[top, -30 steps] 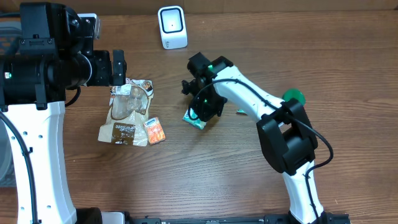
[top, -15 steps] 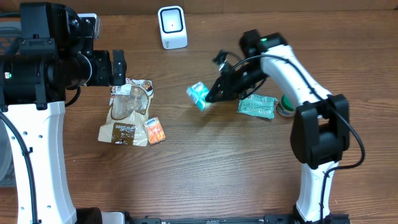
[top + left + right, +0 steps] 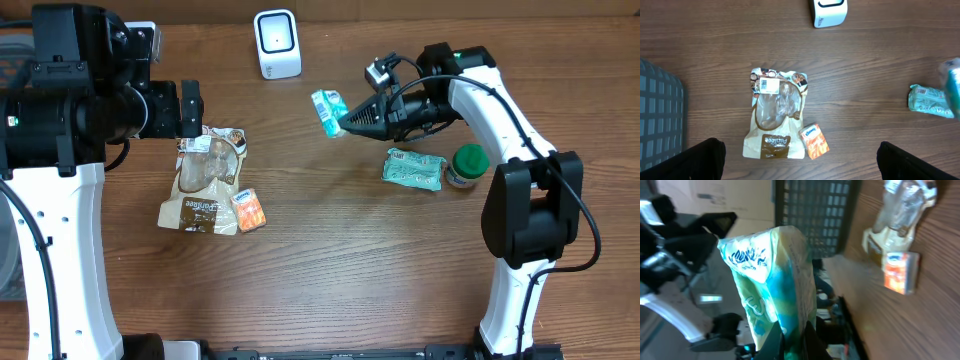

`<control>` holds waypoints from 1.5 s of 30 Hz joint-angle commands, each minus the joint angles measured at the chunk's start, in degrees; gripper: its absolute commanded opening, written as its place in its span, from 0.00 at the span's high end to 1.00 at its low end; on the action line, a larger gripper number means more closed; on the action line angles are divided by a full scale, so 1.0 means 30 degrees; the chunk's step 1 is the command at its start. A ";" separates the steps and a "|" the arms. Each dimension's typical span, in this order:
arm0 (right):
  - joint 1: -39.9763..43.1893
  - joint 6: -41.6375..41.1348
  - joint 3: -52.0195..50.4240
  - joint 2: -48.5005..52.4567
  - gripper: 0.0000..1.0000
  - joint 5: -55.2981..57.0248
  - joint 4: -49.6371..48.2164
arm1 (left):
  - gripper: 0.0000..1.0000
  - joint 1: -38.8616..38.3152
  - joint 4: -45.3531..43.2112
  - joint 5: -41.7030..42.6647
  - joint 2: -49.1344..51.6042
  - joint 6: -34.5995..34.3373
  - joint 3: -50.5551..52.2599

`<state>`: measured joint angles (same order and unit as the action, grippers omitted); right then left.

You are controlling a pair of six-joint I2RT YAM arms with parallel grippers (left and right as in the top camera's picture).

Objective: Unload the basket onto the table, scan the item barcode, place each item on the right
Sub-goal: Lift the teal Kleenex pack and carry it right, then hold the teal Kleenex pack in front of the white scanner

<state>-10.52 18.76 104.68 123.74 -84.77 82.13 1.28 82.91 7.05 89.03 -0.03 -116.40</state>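
Only overhead shows us the green-lidded jar (image 3: 466, 160). Our right gripper (image 3: 345, 120) clamps a teal-white tissue packet (image 3: 326, 106); left gripper (image 3: 800, 150) gapes wide.

Two robot arms (image 3: 62, 230) (image 3: 497, 108) stand among two teal tissue packs (image 3: 328, 108) (image 3: 414, 168), one white scanner (image 3: 277, 43), one brown snack pouch (image 3: 203, 185), one small orange box (image 3: 248, 210), one green-lidded jar (image 3: 467, 163) and one grey crate (image 3: 660, 115).

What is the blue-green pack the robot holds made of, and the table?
The pack looks like thin, glossy plastic film: it wrinkles and folds softly. The table looks like brown wood, with grain lines showing, though it could be a printed wood-look top.
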 commanded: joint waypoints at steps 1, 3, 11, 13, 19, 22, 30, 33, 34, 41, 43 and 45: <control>0.0051 -0.0306 0.0525 -0.0678 0.96 -0.1727 0.0321 | 0.00 0.0095 -0.0022 -0.0058 -0.0073 -0.0051 -0.0233; 0.0051 -0.0306 0.0525 -0.0678 0.96 -0.1727 0.0597 | 0.00 0.0095 -0.0022 -0.0058 -0.0073 -0.0044 -0.0233; 0.0109 -0.0160 0.0525 -0.0714 0.96 -0.1727 0.1749 | 0.00 0.0095 -0.0022 -0.0058 -0.0073 -0.0044 -0.0233; 0.0131 -0.0160 0.0525 -0.0750 0.96 -0.1727 0.2040 | 0.00 0.0095 -0.0022 -0.0058 -0.0073 -0.0044 -0.0233; 0.0211 0.0240 0.0525 -0.0787 0.96 -0.1727 0.2171 | 0.01 0.0066 -0.0022 -0.0058 -0.0073 -0.0044 -0.0233; 0.0211 0.1144 0.0525 -0.0787 0.96 -0.0299 0.1705 | 0.00 0.0066 -0.0022 -0.0058 -0.0073 -0.0044 -0.0233; -0.0175 -0.4619 0.0641 -0.0787 0.96 0.9362 -0.1056 | 0.00 0.0066 -0.0022 -0.0058 -0.0073 -0.0044 -0.0233; -0.0539 -0.7417 0.1559 -0.0780 0.96 1.3442 -0.1814 | 0.00 0.0066 -0.0022 -0.0058 -0.0073 -0.0051 -0.0233; -0.0714 -0.8480 0.2244 -0.0780 0.96 1.5446 -0.1851 | 0.00 0.0066 -0.0022 -0.0058 -0.0073 -0.0051 -0.0233; -0.2535 -1.1591 0.8087 -0.0721 0.96 2.4582 -0.1530 | 0.00 0.0066 -0.0022 -0.0058 -0.0073 -0.0051 -0.0233; -0.3388 -1.1759 0.9231 -0.0656 0.96 2.6964 -0.2382 | 0.00 0.0066 -0.0022 -0.0058 -0.0073 -0.0044 -0.0233; -0.4211 -1.1723 0.9537 -0.0634 0.96 2.9551 -0.3898 | 0.00 0.0066 -0.0022 -0.0058 -0.0073 -0.0051 -0.0233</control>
<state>-19.81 -13.43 130.67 123.46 -13.17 73.03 1.28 82.89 7.05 89.03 -0.03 -116.40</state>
